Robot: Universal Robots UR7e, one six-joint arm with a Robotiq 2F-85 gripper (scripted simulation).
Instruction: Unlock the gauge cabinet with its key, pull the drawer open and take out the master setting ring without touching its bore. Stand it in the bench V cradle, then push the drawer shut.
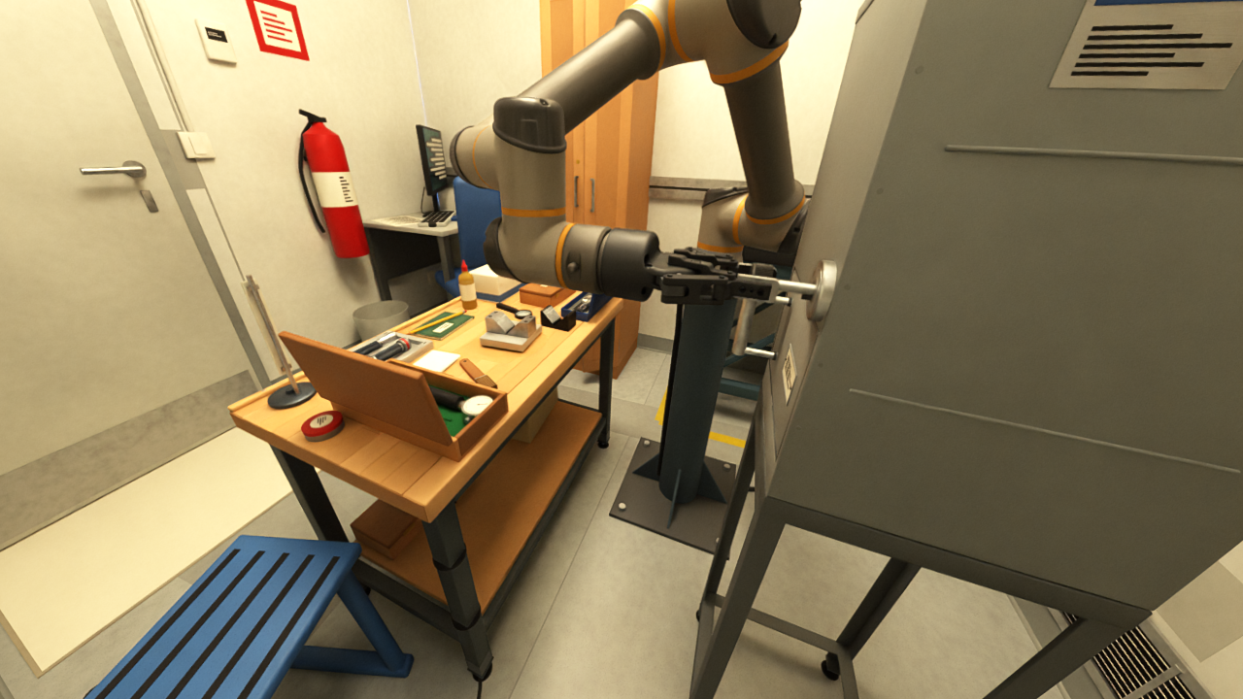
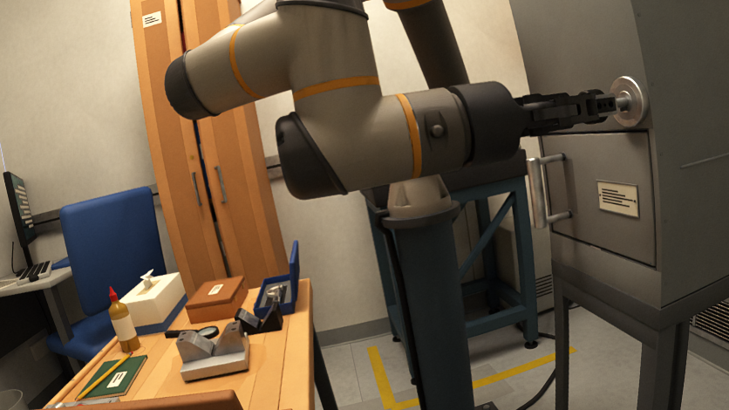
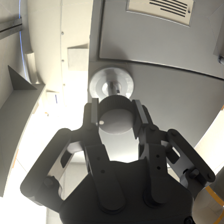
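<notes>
The key (image 3: 113, 118) sits in the round lock plate (image 3: 111, 84) on the front of the grey gauge cabinet (image 1: 1026, 287), its knurled round head sticking out toward me. I grip that key head in my gripper (image 3: 113, 112), with the arm reaching level from the left. Below the lock the drawer (image 2: 601, 196) is closed, its bar handle (image 2: 540, 191) at the left edge. The master setting ring is hidden inside. The grey V cradle (image 2: 214, 352) stands empty on the wooden bench (image 1: 435, 391).
An open wooden case (image 1: 391, 400) sits on the bench's near end, with small boxes, a glue bottle (image 2: 122, 320) and a magnifier around the cradle. The arm's blue pedestal (image 1: 695, 391) stands between bench and cabinet. A blue step (image 1: 235, 617) lies on the floor.
</notes>
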